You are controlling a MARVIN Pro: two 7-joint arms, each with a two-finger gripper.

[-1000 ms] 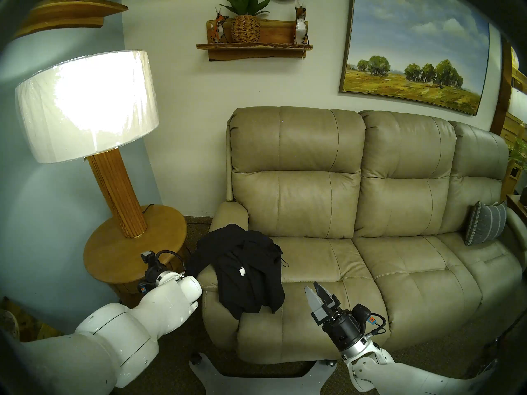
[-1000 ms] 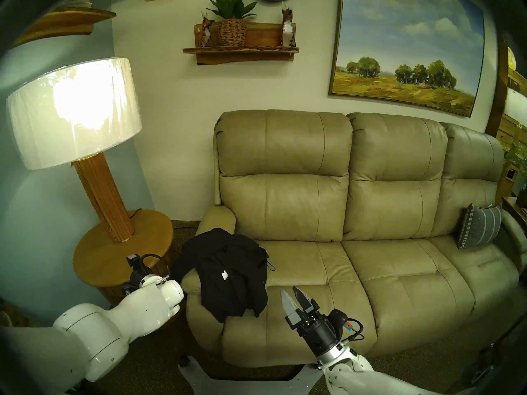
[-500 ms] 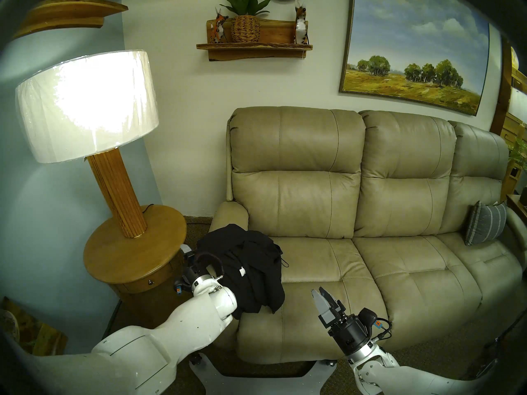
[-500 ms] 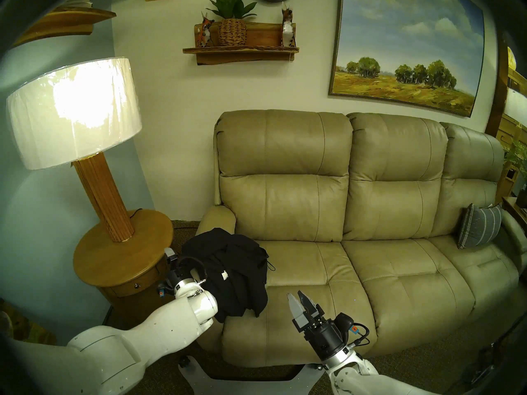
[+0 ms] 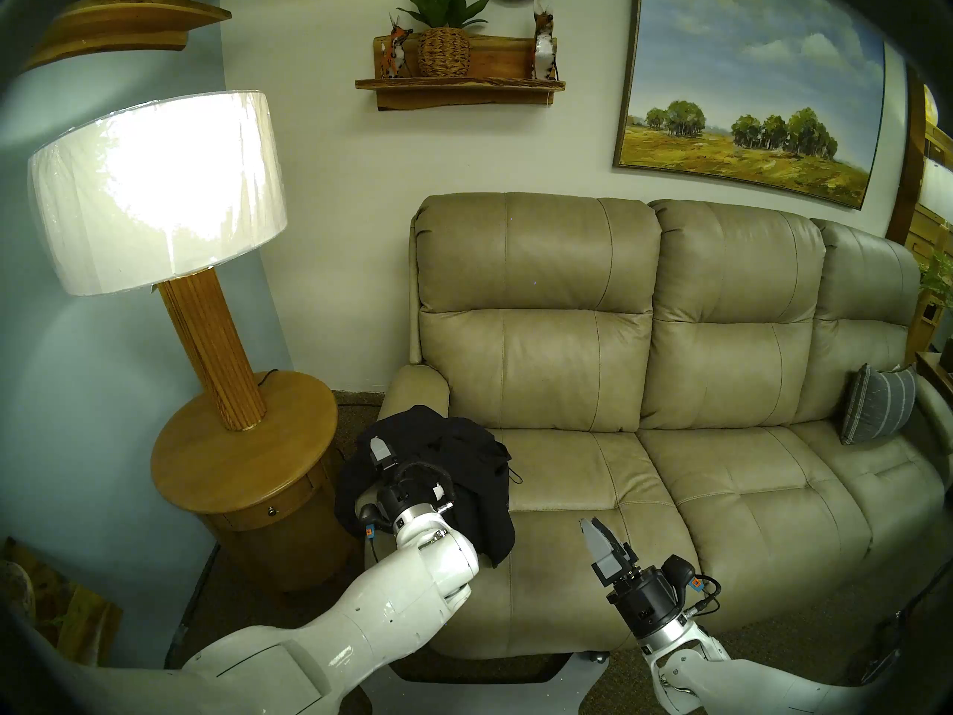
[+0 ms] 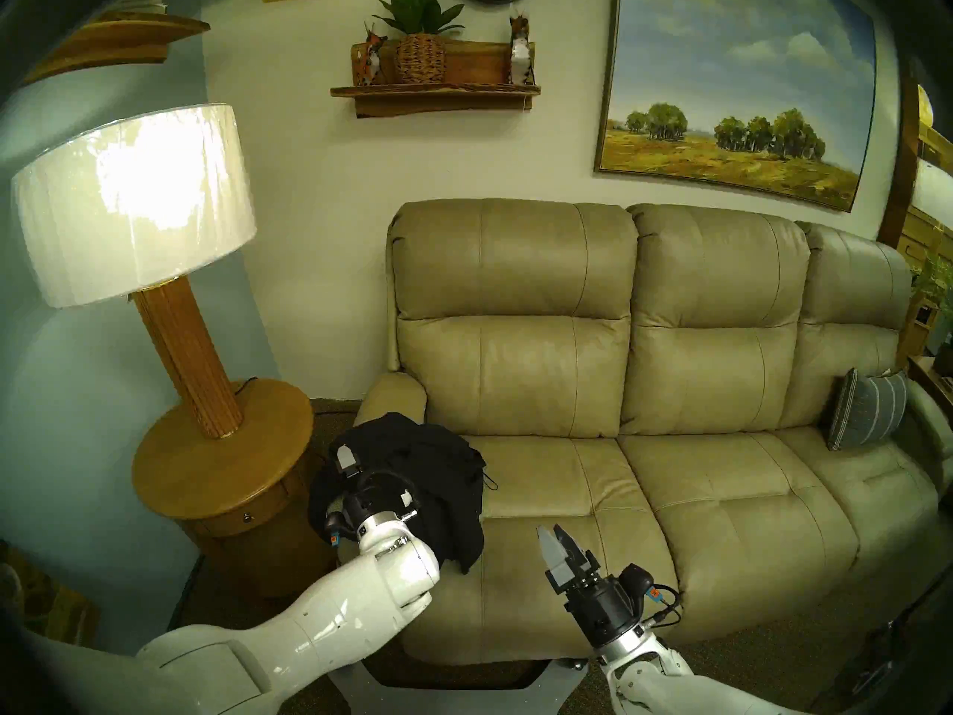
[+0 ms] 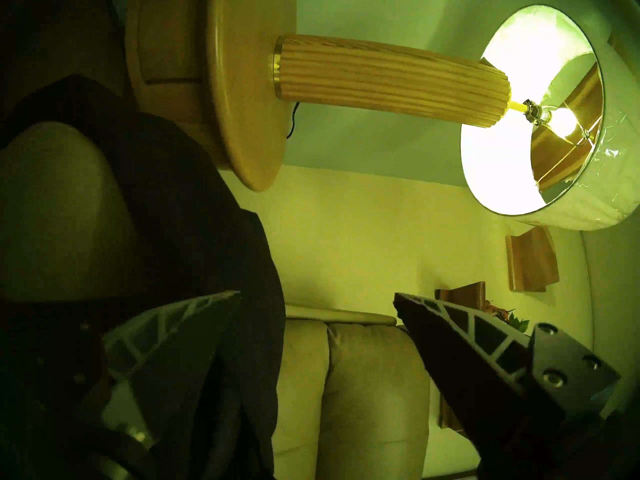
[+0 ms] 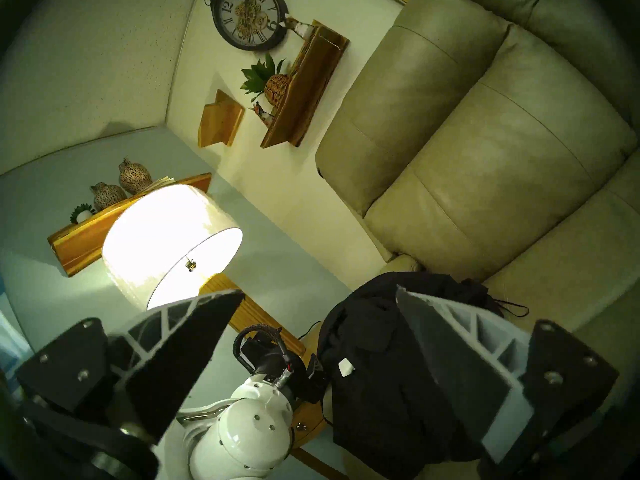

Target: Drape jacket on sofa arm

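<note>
The black jacket (image 5: 479,471) lies bunched over the front half of the beige sofa arm (image 5: 417,384), hanging down both sides, with its white label (image 5: 438,490) showing. My left gripper (image 5: 384,456) hovers over the jacket's outer side. It is open and empty in the left wrist view (image 7: 317,294), with one finger (image 7: 180,327) in front of the jacket (image 7: 173,209). My right gripper (image 5: 592,524) is open and empty above the front of the left seat cushion, apart from the jacket (image 8: 381,365). The same layout shows in the head right view: jacket (image 6: 448,466), sofa arm (image 6: 394,394).
A round wooden side table (image 5: 232,466) with a lit lamp (image 5: 154,193) stands close to the left of the sofa arm. A grey striped pillow (image 5: 876,409) leans at the sofa's far right. The jacket's drawcord (image 5: 515,476) trails onto the seat.
My left arm has swung right, from beside the round table to over the jacket. The jacket's outer sleeve now hangs lower down the arm's side. My right gripper has drawn back slightly.
</note>
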